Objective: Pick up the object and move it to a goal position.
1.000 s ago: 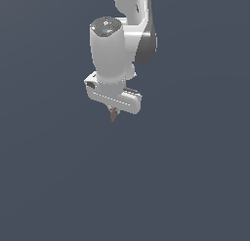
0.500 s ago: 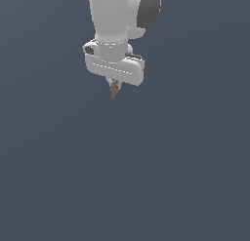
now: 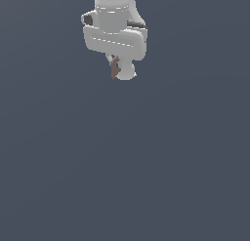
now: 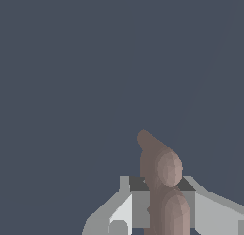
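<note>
Reddish-brown and thin, the object (image 3: 115,67) sits clamped in my gripper (image 3: 117,69), high and far in the scene, and I judge it light, stiff, apt to twist, so I hold it mid-length.

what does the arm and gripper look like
The arm is glossy white with rounded, cylindrical segments and dark grey patches at the joints. The gripper has a wide, blocky white body; in the wrist view its fingers are pale grey and angular. No cables show.
</note>
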### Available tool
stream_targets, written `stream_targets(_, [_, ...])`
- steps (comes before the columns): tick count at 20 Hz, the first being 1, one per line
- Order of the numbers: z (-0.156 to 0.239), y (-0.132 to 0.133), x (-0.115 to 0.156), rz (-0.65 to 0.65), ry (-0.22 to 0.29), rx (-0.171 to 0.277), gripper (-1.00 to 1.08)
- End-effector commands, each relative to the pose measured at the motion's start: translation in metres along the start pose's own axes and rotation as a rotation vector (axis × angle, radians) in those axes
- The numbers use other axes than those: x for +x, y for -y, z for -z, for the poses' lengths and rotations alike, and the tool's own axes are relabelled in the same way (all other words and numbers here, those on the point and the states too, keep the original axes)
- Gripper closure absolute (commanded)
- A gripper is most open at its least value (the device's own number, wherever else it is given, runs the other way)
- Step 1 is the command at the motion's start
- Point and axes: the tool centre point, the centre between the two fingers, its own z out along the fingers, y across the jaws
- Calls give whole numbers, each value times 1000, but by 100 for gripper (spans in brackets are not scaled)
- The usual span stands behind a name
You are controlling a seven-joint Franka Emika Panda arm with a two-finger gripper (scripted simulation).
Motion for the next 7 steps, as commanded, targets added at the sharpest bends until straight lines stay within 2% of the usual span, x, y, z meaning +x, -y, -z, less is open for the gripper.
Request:
stream_targets(1, [10, -2, -6, 0, 1, -1, 108])
stream_targets(7, [19, -4, -11, 0, 1, -1, 108])
